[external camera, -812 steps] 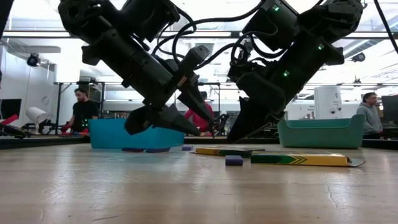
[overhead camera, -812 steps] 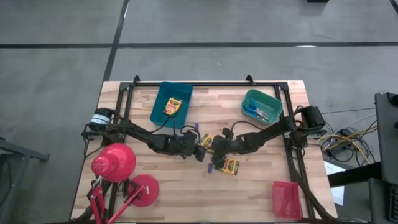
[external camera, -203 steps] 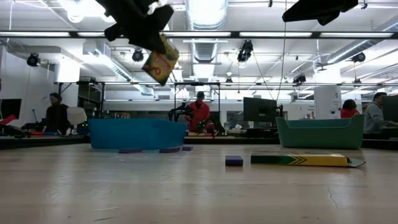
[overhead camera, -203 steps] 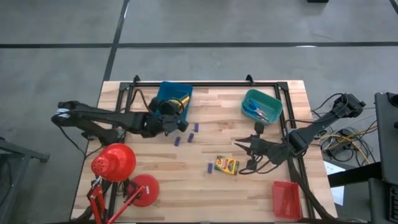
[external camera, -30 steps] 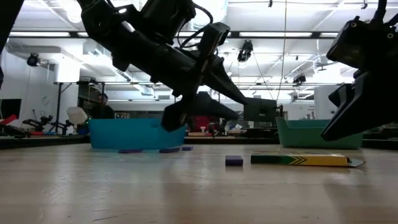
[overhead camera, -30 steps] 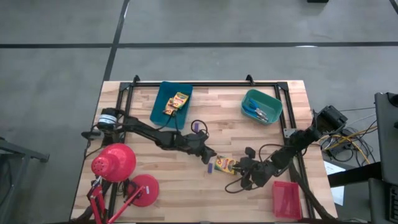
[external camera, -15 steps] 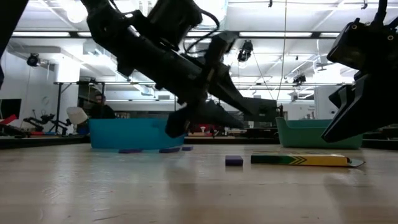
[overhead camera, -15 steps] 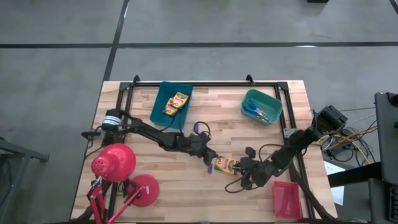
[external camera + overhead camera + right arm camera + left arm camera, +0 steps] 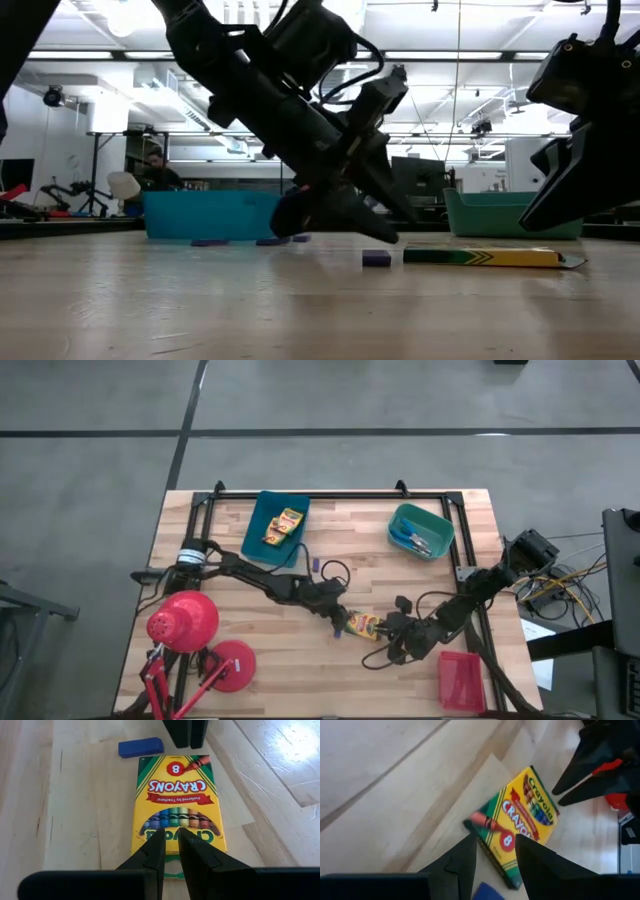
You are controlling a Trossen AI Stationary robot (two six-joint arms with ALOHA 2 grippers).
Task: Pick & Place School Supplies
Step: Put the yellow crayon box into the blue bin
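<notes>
A wooden desk (image 9: 250,640) seen from above, with both arms converging on one crayon box (image 9: 362,626) lying flat near the desk's middle. The left gripper (image 9: 343,621) reaches in from the left, tilted down toward the box's near end; its jaws stand slightly apart, over the box corner printed "8", and are not closed on it. A small purple stick (image 9: 141,747) lies on the desk just beside that end of the box. The right gripper (image 9: 385,632) comes from the right, low at the opposite end of the box; its jaws stand close together with a narrow gap, tips at the box's green edge, gripping nothing. Two more crayon boxes (image 9: 281,526) lie in the blue tray (image 9: 257,520) at the back left. Blue-handled scissors (image 9: 415,541) lie in the teal tray (image 9: 440,524) at the back right. Another purple stick (image 9: 313,564) lies between the blue tray and the left arm. A red desk lamp (image 9: 183,622) stands at the front left; a red tray (image 9: 461,681) sits at the front right.
</notes>
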